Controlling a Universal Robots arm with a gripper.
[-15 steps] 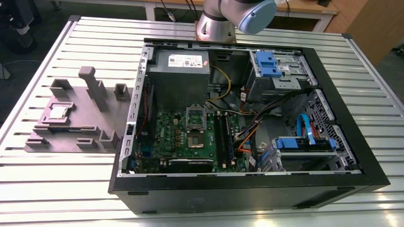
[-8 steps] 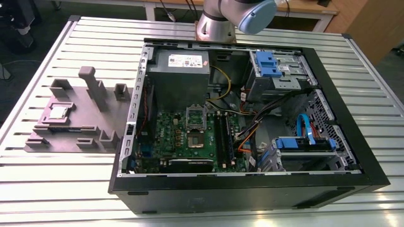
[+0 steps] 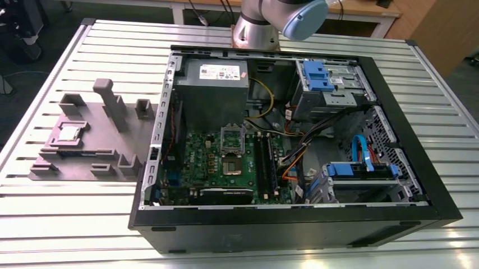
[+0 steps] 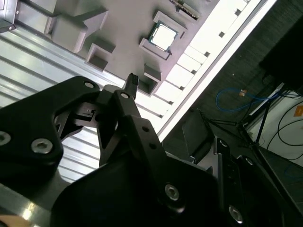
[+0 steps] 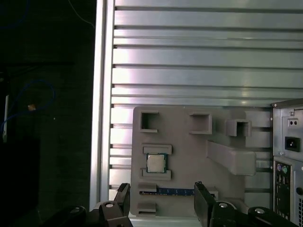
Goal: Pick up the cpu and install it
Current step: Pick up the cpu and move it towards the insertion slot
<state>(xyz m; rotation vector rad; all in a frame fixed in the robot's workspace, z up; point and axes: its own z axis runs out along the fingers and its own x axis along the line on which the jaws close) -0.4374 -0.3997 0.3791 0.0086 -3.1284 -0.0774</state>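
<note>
Your gripper [image 5: 162,202] hangs above the grey fixture plate [image 5: 189,156]. Its two black fingers [image 5: 122,197] are spread wide, with nothing between them. The cpu [image 5: 155,163] lies flat in its pocket on that plate, silvery top up, framed by two low grey brackets and untouched. Just beside it, on the side toward the fingers, a long memory stick [image 5: 174,192] lies in its own slot.

In the exterior view you find the cpu near the plate's edge on the exterior view's left. The plate rests on the slatted metal table [image 3: 75,218], close to the table's edge on that same side. The open computer case [image 3: 299,230] stands just beside the plate over the middle of the table, with the green motherboard [image 3: 206,151] inside. The arm [image 3: 270,22] rises at the table's edge beyond the case.
</note>
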